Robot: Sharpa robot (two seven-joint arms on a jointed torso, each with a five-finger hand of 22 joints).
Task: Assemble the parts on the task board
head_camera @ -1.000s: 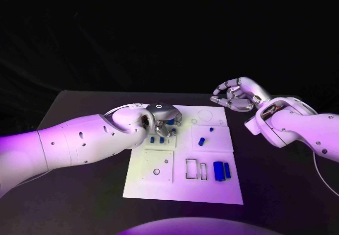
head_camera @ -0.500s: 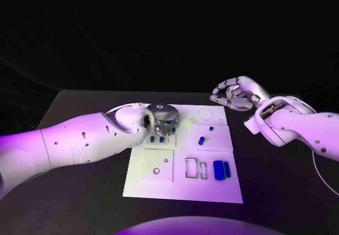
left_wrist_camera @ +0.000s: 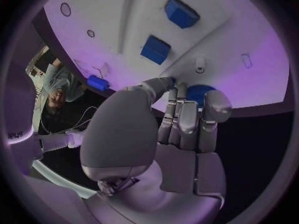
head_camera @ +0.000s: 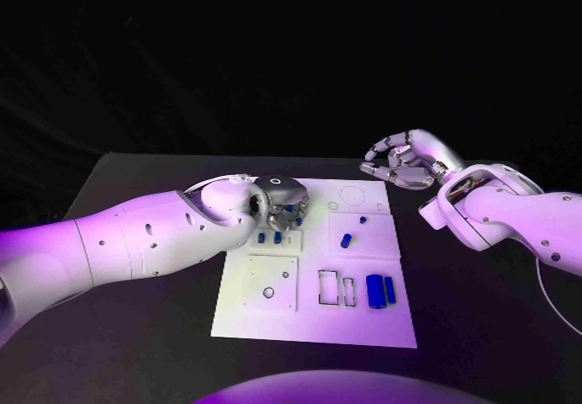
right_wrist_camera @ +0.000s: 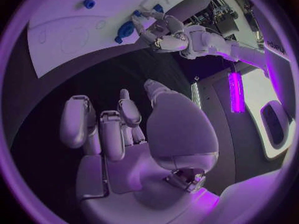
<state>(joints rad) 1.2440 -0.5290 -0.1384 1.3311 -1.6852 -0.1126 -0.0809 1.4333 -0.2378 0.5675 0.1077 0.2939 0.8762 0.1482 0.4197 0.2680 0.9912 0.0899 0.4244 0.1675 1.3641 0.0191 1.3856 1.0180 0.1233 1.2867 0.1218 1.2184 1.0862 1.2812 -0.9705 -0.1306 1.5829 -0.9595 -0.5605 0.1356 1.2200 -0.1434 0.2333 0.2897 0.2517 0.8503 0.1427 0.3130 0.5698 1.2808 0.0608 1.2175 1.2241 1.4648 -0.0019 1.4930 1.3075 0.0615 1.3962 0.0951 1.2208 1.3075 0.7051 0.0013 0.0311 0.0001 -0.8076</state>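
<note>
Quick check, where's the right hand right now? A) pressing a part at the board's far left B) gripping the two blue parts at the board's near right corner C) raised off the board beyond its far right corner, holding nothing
C: the right hand is up beyond the far right corner of the task board, fingers curled and nothing in them; the left hand is the one at the board's far left.

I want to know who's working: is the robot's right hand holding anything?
No, it is empty. The right hand hangs over the dark table beside the task board, fingers apart, nothing between them.
</note>
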